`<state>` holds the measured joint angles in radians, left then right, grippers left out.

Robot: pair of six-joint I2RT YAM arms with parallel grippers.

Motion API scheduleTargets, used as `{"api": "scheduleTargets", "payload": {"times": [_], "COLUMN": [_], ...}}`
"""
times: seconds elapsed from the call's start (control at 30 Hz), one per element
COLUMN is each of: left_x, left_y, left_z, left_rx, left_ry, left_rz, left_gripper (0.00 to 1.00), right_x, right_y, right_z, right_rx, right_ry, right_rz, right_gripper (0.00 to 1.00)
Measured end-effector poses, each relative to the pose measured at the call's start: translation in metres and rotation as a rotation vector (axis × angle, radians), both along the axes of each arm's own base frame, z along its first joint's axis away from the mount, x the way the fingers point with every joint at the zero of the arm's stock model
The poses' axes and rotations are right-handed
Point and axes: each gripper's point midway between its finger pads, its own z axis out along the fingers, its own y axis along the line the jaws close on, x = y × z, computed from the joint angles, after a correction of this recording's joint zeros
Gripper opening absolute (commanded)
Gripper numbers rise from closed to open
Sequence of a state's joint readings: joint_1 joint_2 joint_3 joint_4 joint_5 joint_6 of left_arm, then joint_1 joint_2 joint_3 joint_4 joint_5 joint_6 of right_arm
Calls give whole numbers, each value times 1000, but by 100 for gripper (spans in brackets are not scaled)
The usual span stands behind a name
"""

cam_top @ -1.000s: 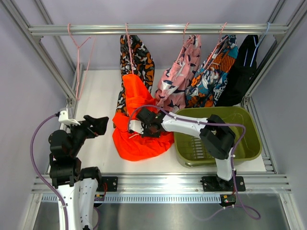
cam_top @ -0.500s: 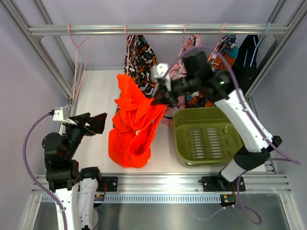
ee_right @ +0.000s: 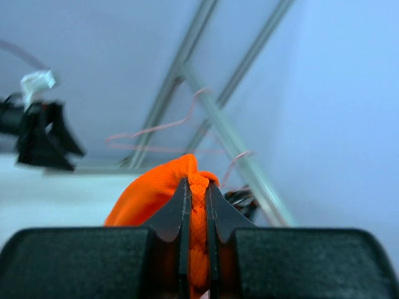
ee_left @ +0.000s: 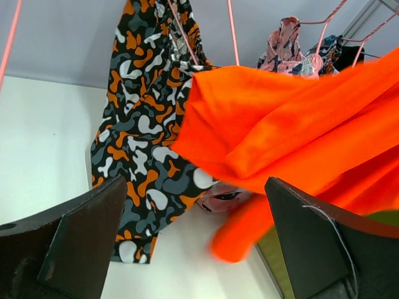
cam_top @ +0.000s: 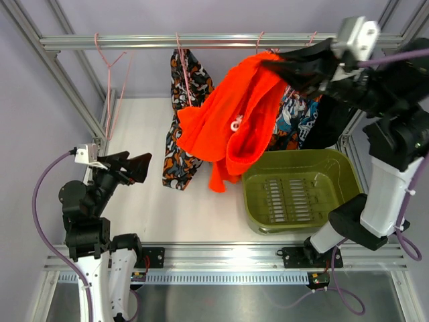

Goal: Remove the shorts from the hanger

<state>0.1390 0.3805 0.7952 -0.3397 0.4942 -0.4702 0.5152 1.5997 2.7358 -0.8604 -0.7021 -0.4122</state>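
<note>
The right gripper [cam_top: 280,66] is raised high over the bench's [cam_top: 141,134] far right part, just below the rail [cam_top: 134,41]. Its fingers are pinched tight on a fold of the orange shorts [cam_top: 234,114]; the right wrist view shows the orange cloth squeezed in the narrow slit between the two fingers [ee_right: 167,215]. The orange shorts drape down and to the left from that grip, clear of the bench, with the lowest flap hanging just beside the far left rim of the bin [cam_top: 355,194]. A small white mark on the orange cloth is too small to read.

The bin is olive green, sits by the near right corner, and shows its slotted floor.

The camo shorts [cam_top: 188,87] hang from the rail at mid far edge, partly behind the orange shorts. The teal shorts [cam_top: 295,117] and black shorts [cam_top: 335,114] hang toward the far right corner. The pink shorts [ee_left: 290,47] show only in the left wrist view, behind the orange cloth. A pink hanger [cam_top: 110,74] hangs from the rail near the far left corner.

The left gripper [cam_top: 131,166] is over the near left part of the bench, its fingers spread wide and holding nothing, well apart from all the shorts.
</note>
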Motion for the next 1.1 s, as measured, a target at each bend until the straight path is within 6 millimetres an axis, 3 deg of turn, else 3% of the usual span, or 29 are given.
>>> {"api": "scheduleTargets", "payload": {"times": [0.07, 0.23, 0.47, 0.73, 1.1], "left_x": [3, 10, 12, 16, 19], "left_y": [-1, -4, -7, -9, -9], "left_z": [-2, -1, 0, -3, -2], "left_rx": [-3, -8, -8, -21, -37], "left_ry": [8, 9, 3, -7, -29], "left_rz": [-10, -35, -58, -70, -75], "left_gripper": [99, 99, 99, 99, 99], "right_x": [-8, -16, -4, -9, -24], "right_y": [-20, -59, -102, -148, -202], "right_z": [34, 94, 129, 121, 75], "right_rx": [91, 276, 391, 358, 272], "right_ry": [-87, -254, -388, -405, -348], "right_rz": [-65, -228, -471, -706, -952], "right_gripper": [0, 0, 0, 0, 0]}}
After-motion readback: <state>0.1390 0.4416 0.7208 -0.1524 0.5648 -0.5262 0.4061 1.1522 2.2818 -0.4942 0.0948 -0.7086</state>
